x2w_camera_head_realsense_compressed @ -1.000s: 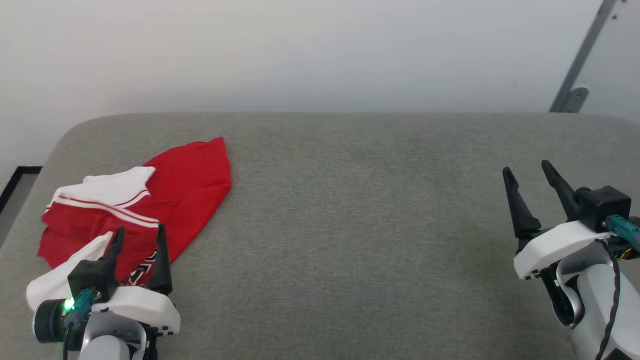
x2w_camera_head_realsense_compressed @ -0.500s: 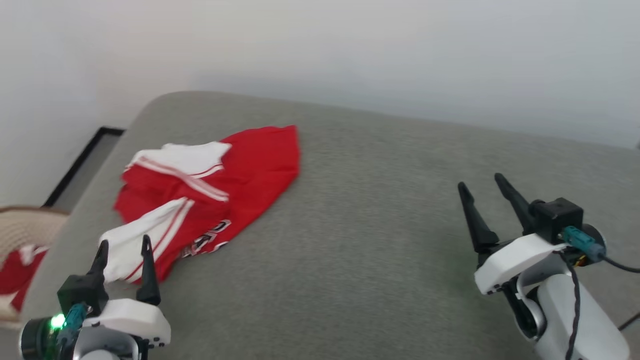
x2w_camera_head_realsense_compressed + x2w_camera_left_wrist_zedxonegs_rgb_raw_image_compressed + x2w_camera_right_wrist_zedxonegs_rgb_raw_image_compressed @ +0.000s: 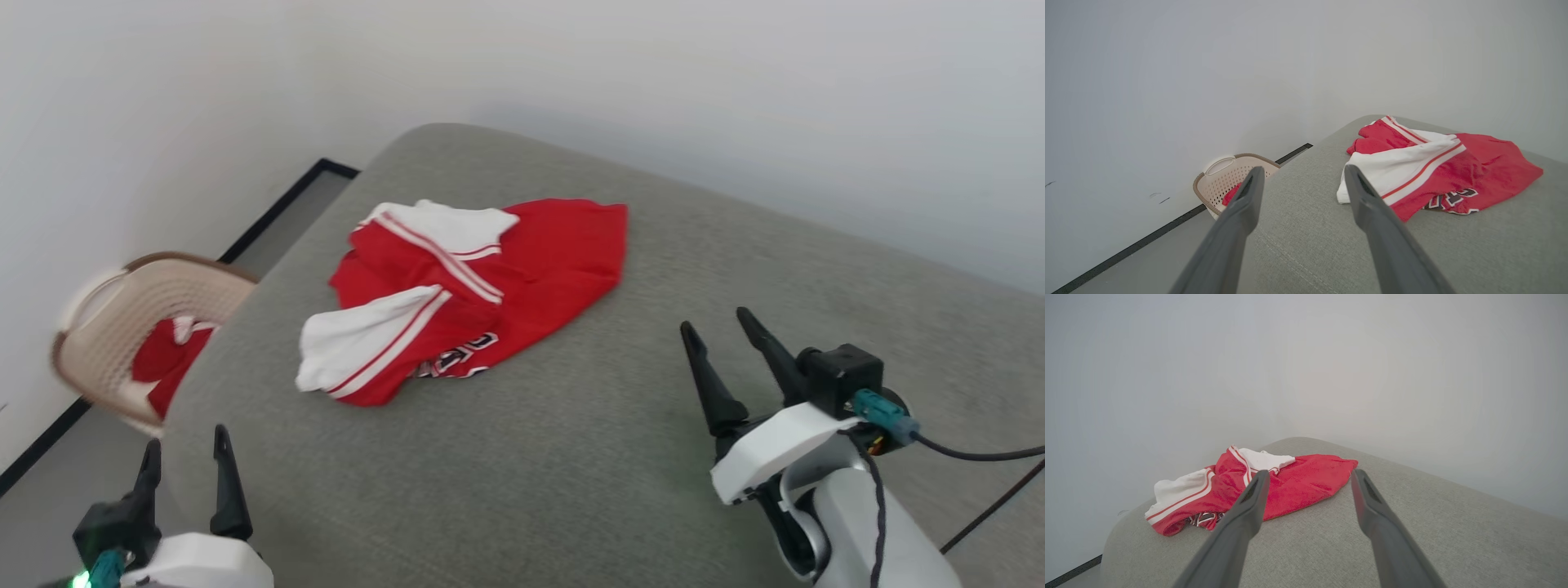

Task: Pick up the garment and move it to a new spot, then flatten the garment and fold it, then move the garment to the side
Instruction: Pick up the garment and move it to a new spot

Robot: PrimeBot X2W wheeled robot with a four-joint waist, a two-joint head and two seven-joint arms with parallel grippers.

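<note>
Since a second before, my head had swung left and the whole view slid right; the shirt (image 3: 482, 294) itself lay where it was, crumpled on the grey pad (image 3: 571, 474) near its far left corner. Both my pincers hung wide and empty: the left pincer (image 3: 185, 438) at the pad's near left edge, the right pincer (image 3: 713, 319) apart from the shirt. Beside the pad a tan basket (image 3: 122, 318) held red cloth (image 3: 163, 363), on grey floor (image 3: 49, 523) below a white wall (image 3: 653, 73).
</note>
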